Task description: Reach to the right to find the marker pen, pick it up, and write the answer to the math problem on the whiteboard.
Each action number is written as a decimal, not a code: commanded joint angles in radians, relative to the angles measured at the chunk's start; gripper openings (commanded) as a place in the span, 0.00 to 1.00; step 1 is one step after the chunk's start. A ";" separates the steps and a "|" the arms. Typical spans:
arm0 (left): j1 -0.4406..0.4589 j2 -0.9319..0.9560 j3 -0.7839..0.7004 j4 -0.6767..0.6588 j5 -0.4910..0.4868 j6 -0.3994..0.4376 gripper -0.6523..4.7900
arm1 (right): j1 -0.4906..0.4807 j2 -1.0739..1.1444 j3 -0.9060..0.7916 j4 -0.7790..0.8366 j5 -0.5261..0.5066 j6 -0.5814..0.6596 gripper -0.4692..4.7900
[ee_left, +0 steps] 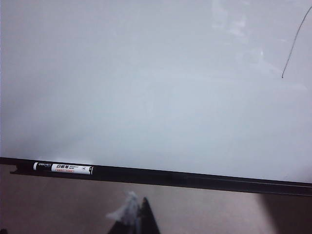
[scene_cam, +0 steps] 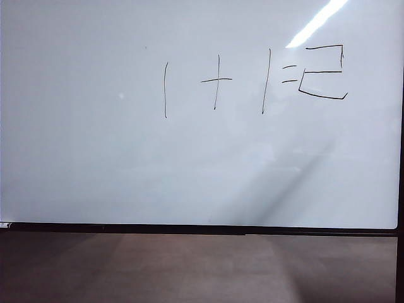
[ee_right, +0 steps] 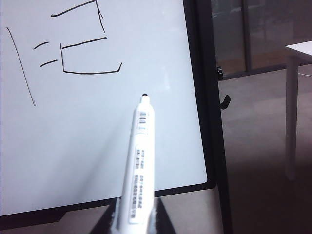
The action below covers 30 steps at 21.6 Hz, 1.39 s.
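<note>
Exterior view: "1+1=2" [scene_cam: 252, 79] on whiteboard [scene_cam: 95, 164]

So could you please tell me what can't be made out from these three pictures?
- Left hand: only a dark tip shows in the left wrist view; the frame edge cuts off the rest.
- Right hand: the marker pen covers its fingers.
- Second marker on the whiteboard ledge: fine print on the label too small to read.
- Neither arm appears in the exterior view.
</note>
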 commanded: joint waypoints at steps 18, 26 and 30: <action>0.004 0.000 0.001 -0.007 0.015 0.116 0.11 | 0.002 0.001 0.005 0.014 0.000 -0.003 0.09; 0.003 0.000 0.001 -0.008 0.014 0.116 0.11 | 0.002 0.001 0.005 0.014 0.000 -0.003 0.09; 0.003 0.000 0.001 -0.008 0.014 0.116 0.11 | 0.002 0.001 0.005 0.014 0.000 -0.003 0.09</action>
